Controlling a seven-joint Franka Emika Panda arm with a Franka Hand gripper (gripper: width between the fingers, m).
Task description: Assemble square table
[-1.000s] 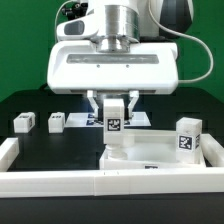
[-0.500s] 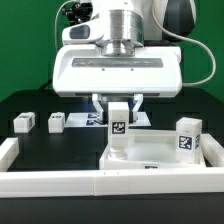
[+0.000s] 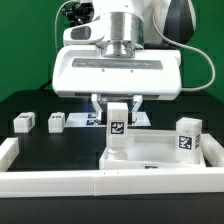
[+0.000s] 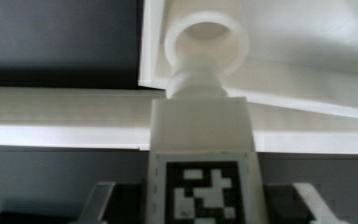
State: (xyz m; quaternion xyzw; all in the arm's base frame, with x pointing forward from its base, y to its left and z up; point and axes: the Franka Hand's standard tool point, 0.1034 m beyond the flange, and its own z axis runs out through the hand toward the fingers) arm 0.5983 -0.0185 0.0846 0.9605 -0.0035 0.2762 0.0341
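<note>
on the black desk the large white plastic square slab lay flat toward the exterior view's right. the tool was clamped on a small white tagged block-like leg, upright above the slab's corner, presumably to seat it there.

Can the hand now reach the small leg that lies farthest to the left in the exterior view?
Probably not yet: the hand is shut on a second leg, held upright above the slab's corner. The far-left leg itself lies in the open.

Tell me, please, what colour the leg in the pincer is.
White leg, black-and-white tag; wrist view shows best.
</note>
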